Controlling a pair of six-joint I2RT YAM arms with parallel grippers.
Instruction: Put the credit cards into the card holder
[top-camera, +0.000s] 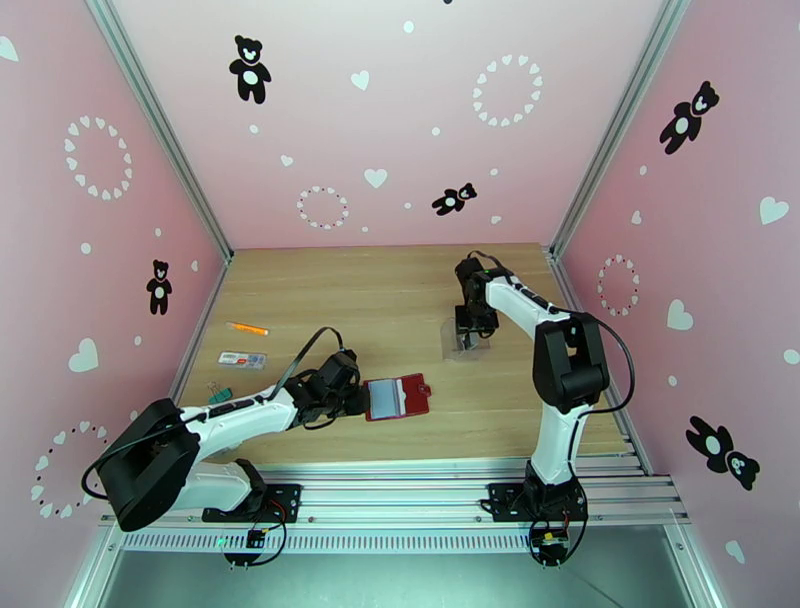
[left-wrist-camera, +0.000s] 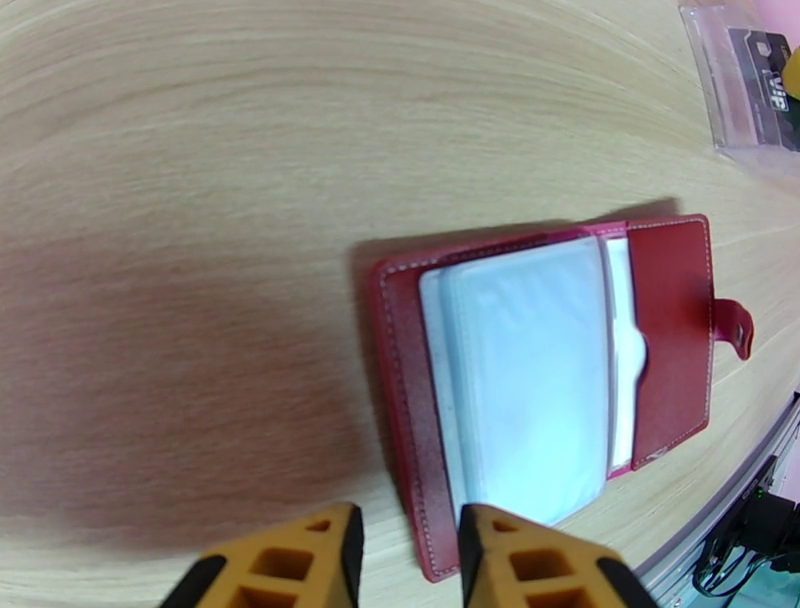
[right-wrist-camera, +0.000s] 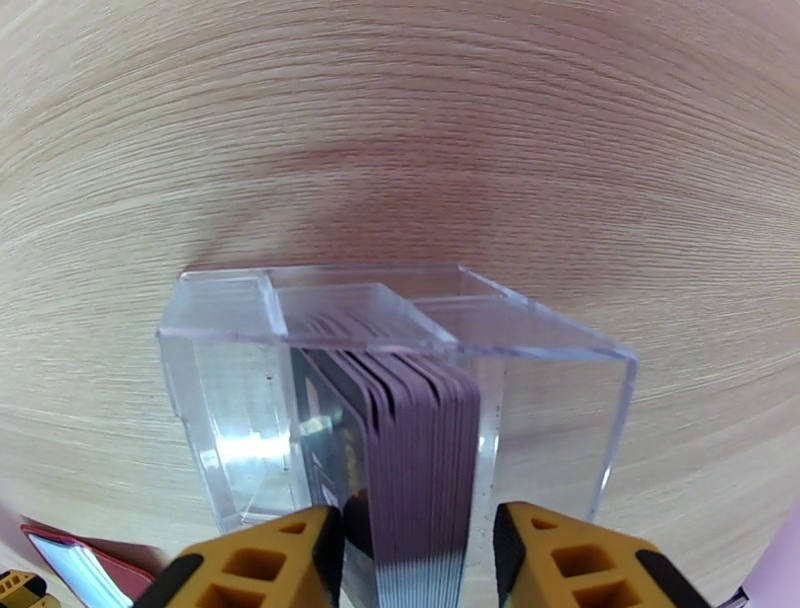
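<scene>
Credit cards (right-wrist-camera: 420, 450) stand on edge as a packed stack in a clear case (right-wrist-camera: 560, 400) on the bench (top-camera: 400, 290); the right end effector (right-wrist-camera: 418, 545) straddles the stack, fingers partly spread (a slim gap shows on one side); the card holder (left-wrist-camera: 670, 300) lies open, well apart from the case, its near corner between the narrowly parted fingers of the left end effector (left-wrist-camera: 408, 545).

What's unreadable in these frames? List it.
- Right wrist: credit cards stand edge-on in the clear case; faces and count hidden.
- Left wrist: card holder sleeves blurred and glary; filled or empty unclear.
- Top external: white-and-red strip print too small.
</scene>
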